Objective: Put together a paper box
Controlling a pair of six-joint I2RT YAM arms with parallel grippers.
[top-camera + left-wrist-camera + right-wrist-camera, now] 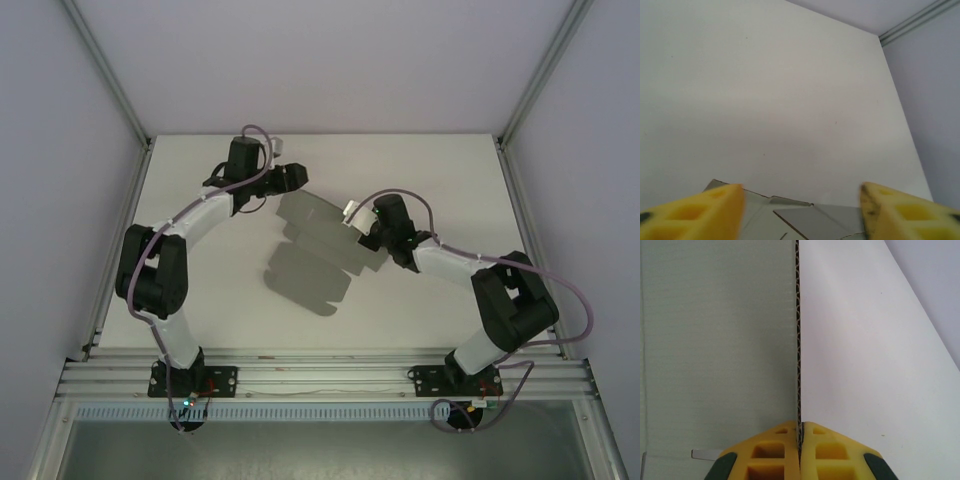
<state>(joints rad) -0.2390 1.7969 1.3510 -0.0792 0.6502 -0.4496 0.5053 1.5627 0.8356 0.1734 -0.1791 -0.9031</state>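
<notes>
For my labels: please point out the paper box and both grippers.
paper box [318, 255], top external view, sheet's middle.
left gripper [801, 194], left wrist view, between fingertips.
right gripper [800, 426], right wrist view, between fingertips.

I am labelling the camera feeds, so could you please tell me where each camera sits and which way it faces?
Top view: above and behind the arms, looking down on the table; both whole arms show.
Left wrist view: on the left wrist, looking forward low over the table; the open left claw frames the bottom.
Right wrist view: on the right wrist, looking along the cardboard sheet, clamped edge-on in the right claw.
Shared: all three show the cardboard sheet.
</notes>
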